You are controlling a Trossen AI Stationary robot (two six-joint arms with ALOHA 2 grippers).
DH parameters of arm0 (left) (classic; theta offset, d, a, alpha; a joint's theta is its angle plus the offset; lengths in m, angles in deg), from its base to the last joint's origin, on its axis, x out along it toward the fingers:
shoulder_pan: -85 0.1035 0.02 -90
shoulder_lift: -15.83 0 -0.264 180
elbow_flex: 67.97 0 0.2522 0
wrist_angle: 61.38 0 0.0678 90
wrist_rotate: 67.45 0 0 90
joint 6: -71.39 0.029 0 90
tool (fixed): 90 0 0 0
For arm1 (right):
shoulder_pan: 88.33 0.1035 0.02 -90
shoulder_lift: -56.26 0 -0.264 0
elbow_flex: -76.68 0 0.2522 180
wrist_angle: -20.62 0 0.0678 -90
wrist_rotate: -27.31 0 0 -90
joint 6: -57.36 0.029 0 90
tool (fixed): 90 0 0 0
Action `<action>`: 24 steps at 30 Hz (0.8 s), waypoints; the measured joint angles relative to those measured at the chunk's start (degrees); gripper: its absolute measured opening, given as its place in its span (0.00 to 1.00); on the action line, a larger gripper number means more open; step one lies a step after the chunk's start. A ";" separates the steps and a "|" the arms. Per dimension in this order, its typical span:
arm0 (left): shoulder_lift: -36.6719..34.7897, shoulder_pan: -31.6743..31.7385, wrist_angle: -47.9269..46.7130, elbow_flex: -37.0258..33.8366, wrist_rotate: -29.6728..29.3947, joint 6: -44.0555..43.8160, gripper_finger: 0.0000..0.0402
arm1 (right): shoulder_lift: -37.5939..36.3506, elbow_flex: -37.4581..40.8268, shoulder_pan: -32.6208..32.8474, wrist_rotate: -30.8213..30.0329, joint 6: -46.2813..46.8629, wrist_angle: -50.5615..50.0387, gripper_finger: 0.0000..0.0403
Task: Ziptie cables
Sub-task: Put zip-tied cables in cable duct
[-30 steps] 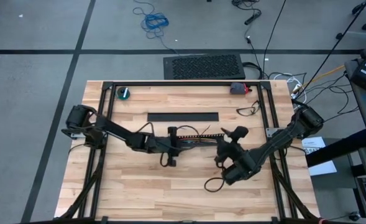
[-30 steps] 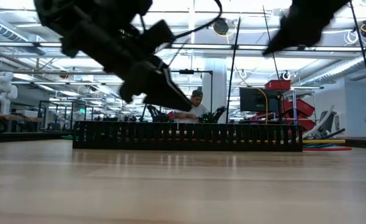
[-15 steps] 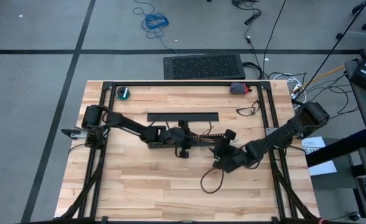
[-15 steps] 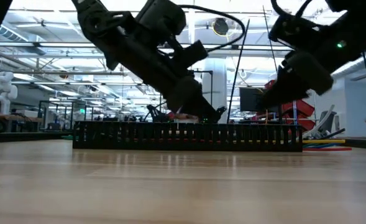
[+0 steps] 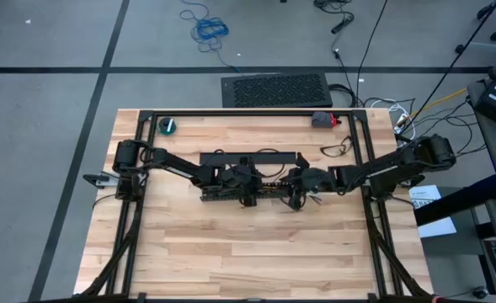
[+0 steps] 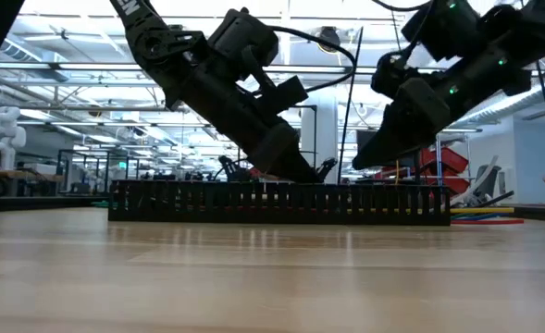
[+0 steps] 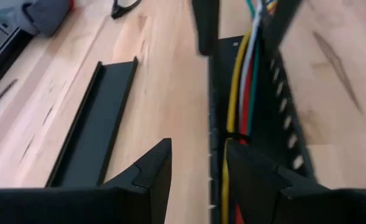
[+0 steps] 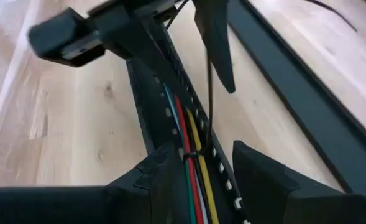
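One thin dark ziptie (image 8: 187,154) already binds the multicoloured wires (image 7: 243,93) in the black slotted duct (image 5: 256,192); both grippers, left (image 7: 195,171) and right (image 8: 198,168), hover there part-open, empty. More ties probably remain.

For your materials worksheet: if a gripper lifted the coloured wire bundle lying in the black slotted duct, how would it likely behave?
The wire bundle would probably sag, since its strands are thin. It looks light. A thin black tie circles it, so the strands would likely lift together from the slotted duct.
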 joint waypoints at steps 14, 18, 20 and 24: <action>0.63 -0.08 4.50 -0.04 4.07 0.07 0.32 | 2.06 -0.02 -4.31 5.80 -5.08 6.19 0.35; 0.63 -0.08 4.58 0.00 4.09 0.04 0.32 | 4.10 -0.04 -5.36 7.34 -5.20 7.11 0.32; 0.63 -0.18 4.72 -0.02 4.27 0.07 0.32 | 5.24 -0.04 -5.67 8.09 -5.23 8.17 0.30; 1.05 -0.19 5.65 -0.02 4.42 0.16 0.32 | 6.91 -0.06 -6.19 8.64 -5.56 11.03 0.27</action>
